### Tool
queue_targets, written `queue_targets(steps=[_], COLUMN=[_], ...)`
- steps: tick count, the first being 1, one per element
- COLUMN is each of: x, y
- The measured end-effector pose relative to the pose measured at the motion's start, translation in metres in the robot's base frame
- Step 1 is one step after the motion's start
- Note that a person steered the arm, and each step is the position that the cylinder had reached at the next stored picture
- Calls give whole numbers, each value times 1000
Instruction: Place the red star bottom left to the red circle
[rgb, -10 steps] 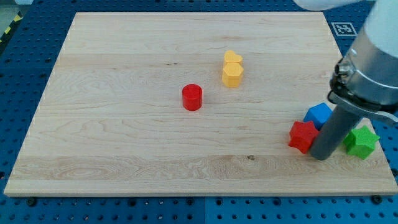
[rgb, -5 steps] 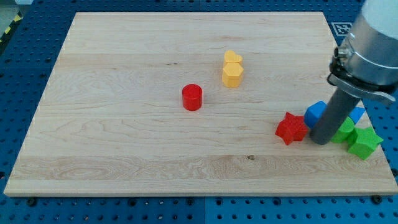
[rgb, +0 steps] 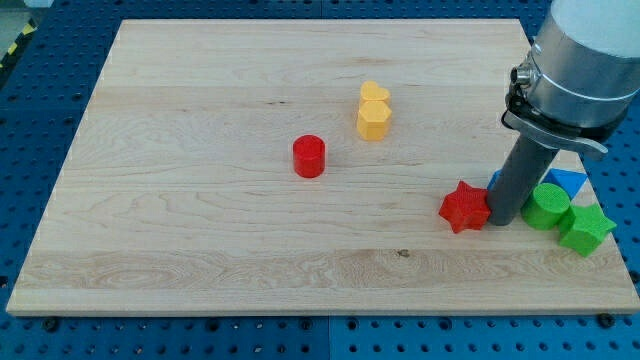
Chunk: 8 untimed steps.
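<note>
Red star (rgb: 465, 207) lower right of frame, touching my tip (rgb: 503, 221) on tip's left; red circle (rgb: 309, 157) near centre, well apart up-left; no claw on rod, nothing gripped; green star (rgb: 585, 229) far right.

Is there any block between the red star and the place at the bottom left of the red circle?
Nothing visible blocks it. My tip is against the right side of the red star. The board between the star and the spot bottom left of the red circle is bare wood; the yellow blocks lie above that path.
</note>
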<state>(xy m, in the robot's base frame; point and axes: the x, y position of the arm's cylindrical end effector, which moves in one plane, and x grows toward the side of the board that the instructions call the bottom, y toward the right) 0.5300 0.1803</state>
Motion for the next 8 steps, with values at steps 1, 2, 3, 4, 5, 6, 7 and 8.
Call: queue_targets(steps=[1,2,3,4,5,6,7,8], x=[0,-1,-1,-1,-1,-2,-7,-13], y=[0,0,-25,-66,-106,-148,-179,-194])
